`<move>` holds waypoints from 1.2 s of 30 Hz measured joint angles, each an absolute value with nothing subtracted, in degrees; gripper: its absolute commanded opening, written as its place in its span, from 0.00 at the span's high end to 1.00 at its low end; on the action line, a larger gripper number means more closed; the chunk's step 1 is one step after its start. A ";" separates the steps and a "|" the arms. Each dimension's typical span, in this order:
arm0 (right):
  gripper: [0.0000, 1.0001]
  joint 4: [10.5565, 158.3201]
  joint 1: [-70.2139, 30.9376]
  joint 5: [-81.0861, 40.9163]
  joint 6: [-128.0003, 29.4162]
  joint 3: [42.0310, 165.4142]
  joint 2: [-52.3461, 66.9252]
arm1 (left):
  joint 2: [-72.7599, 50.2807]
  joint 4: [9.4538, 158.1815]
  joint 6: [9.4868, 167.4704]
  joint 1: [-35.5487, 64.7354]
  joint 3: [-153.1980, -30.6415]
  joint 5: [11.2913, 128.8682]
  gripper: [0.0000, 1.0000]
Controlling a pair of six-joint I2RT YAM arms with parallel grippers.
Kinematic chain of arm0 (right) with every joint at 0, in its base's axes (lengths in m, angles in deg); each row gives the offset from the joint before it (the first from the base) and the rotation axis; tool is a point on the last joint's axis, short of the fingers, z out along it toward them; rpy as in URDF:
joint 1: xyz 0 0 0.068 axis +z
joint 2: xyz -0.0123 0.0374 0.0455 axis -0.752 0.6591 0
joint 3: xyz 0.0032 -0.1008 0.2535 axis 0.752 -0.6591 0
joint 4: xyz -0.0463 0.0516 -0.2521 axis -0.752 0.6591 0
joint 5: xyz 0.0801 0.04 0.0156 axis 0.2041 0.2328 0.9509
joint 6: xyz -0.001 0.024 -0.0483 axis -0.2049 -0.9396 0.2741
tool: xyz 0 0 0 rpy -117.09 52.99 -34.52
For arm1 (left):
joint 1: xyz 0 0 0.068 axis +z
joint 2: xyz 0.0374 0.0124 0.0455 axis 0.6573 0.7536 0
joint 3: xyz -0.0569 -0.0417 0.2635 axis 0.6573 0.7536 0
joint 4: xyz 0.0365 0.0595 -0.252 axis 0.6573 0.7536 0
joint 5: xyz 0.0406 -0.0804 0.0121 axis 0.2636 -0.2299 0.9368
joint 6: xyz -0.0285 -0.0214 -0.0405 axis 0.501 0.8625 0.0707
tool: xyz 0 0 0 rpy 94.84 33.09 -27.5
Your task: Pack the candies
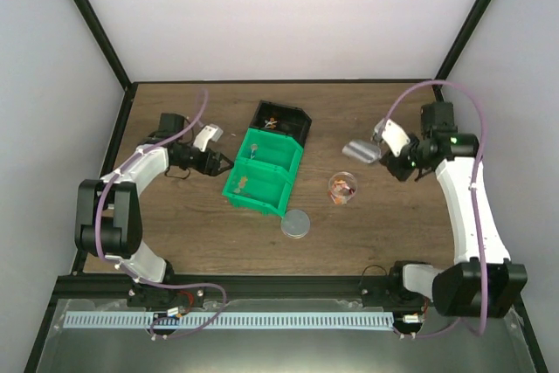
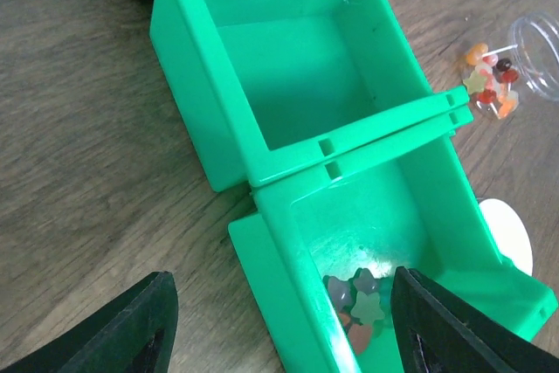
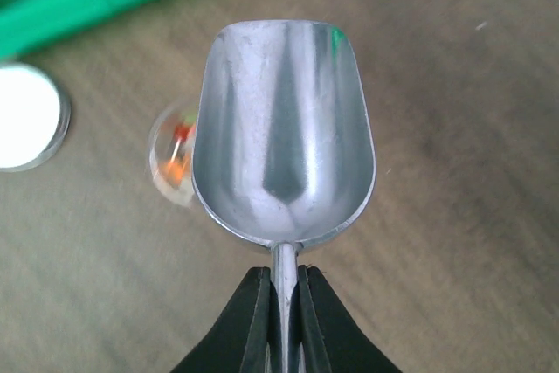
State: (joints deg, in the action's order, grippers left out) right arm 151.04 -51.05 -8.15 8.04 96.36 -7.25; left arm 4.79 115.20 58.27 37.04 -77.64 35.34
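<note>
Some candies [image 1: 342, 188] lie in a small clear jar [image 2: 541, 54] right of the green double bin [image 1: 281, 156]; the left wrist view shows them [image 2: 491, 85] lying at the jar's bottom. More candies [image 2: 360, 303] sit in the bin's near compartment. My left gripper [image 2: 284, 325] stands open astride that compartment's left wall, one finger [image 2: 113, 329] over the table, the other [image 2: 463, 329] over the bin's inside. My right gripper [image 3: 281, 277] is shut on the handle of an empty silver scoop [image 3: 284, 128], held above the table right of the jar [image 3: 175, 155].
A round grey lid [image 1: 296, 224] lies on the table in front of the green bin. A black bin [image 1: 297, 120] with a few candies stands behind it. The bin's far green compartment [image 2: 306, 76] holds some candy.
</note>
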 measured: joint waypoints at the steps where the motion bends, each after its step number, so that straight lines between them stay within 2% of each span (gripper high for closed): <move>1: 0.99 149.53 -51.01 -7.23 5.66 98.41 -5.72 | 4.79 115.44 58.20 36.67 -77.64 35.91 0.31; 9: 0.99 131.94 -50.92 -7.54 -9.18 99.48 8.42 | 5.08 117.52 57.15 30.81 -77.79 42.44 0.30; 18: 0.98 113.60 -50.94 -10.08 -13.42 94.41 23.35 | 7.24 118.83 56.67 26.87 -80.11 49.96 0.30; 30: 0.45 106.48 -52.08 -6.93 -12.26 92.05 29.01 | 10.89 121.01 56.60 26.70 -82.34 55.14 0.30; 35: 0.29 107.48 -53.21 -4.63 -11.41 91.79 28.79 | 11.55 121.80 56.01 26.68 -82.51 56.84 0.30; 36: 0.20 107.98 -53.34 -4.04 -11.34 91.81 28.55 | 11.66 122.08 55.88 26.68 -82.73 57.37 0.30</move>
State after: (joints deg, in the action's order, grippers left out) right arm 107.98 -53.34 -4.04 -11.34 91.81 28.55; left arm 11.66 122.08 55.88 26.68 -82.73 57.37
